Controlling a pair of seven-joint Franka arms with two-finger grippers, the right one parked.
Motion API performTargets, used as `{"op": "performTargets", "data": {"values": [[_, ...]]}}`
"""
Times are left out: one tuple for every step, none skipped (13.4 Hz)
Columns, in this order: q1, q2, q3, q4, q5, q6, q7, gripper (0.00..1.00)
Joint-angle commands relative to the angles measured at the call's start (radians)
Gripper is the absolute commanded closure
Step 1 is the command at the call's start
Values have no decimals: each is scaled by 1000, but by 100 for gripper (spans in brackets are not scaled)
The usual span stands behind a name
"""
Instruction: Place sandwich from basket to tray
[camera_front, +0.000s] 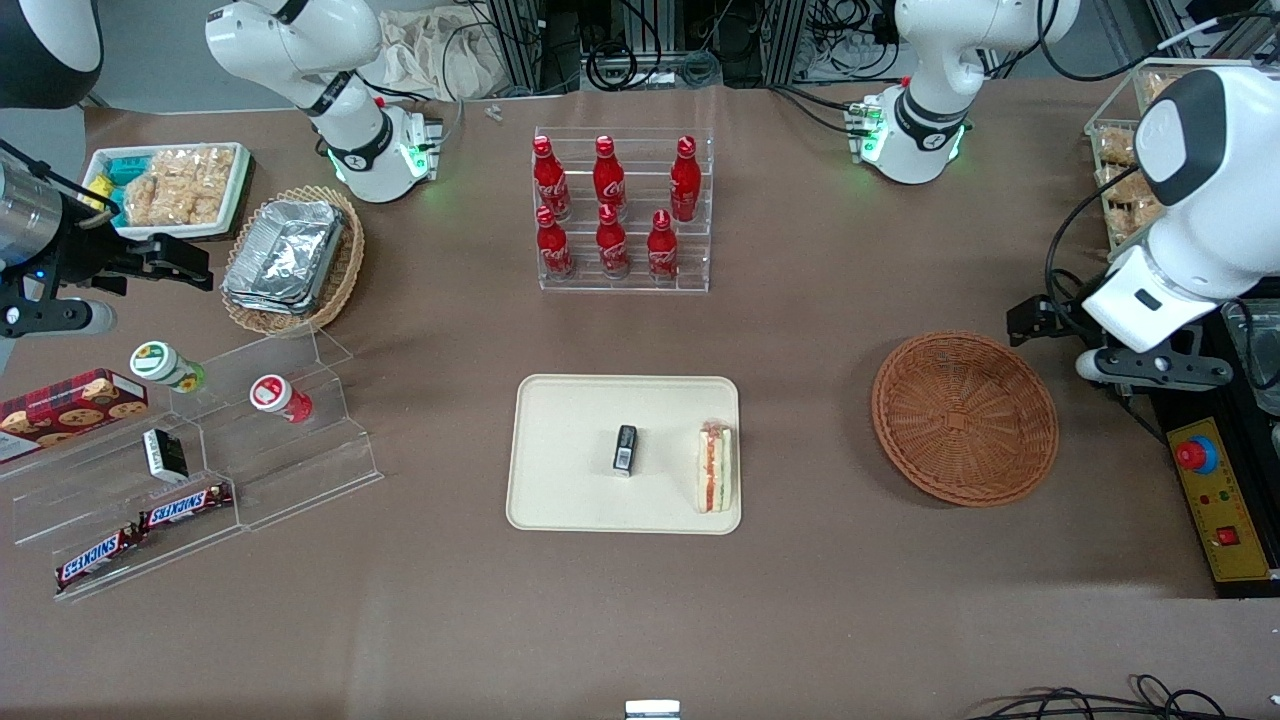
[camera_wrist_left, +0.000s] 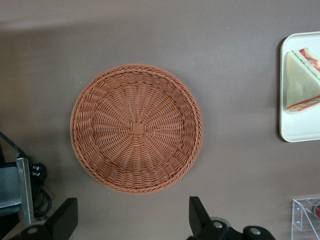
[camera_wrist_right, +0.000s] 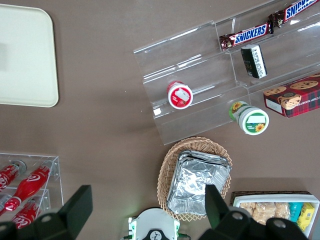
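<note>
Sandwich (camera_front: 715, 468) placement is done, as you can see: the wedge lies on the cream tray (camera_front: 560, 490), close to the rim on the working arm's side, with a small black object (camera_front: 625, 448) just beside it mid-tray. Your hand (camera_wrist_left: 132, 220) hangs raised over the tabletop (camera_front: 800, 330), beside the round wicker basket (camera_front: 965, 418) and pointing down past its rim. Its two fingers (camera_wrist_left: 65, 217) are spread wide apart and grip nothing. Nothing lies in the basket.
</note>
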Motion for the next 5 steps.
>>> {"op": "performTargets", "data": {"values": [[-10, 58, 1, 136, 30, -108, -23, 0], [-9, 82, 1, 197, 32, -160, -20, 0], [-9, 108, 2, 248, 41, -194, -15, 0], [-9, 131, 1, 288, 66, -215, -14, 0], [-9, 139, 1, 297, 70, -228, -10, 0]]}}
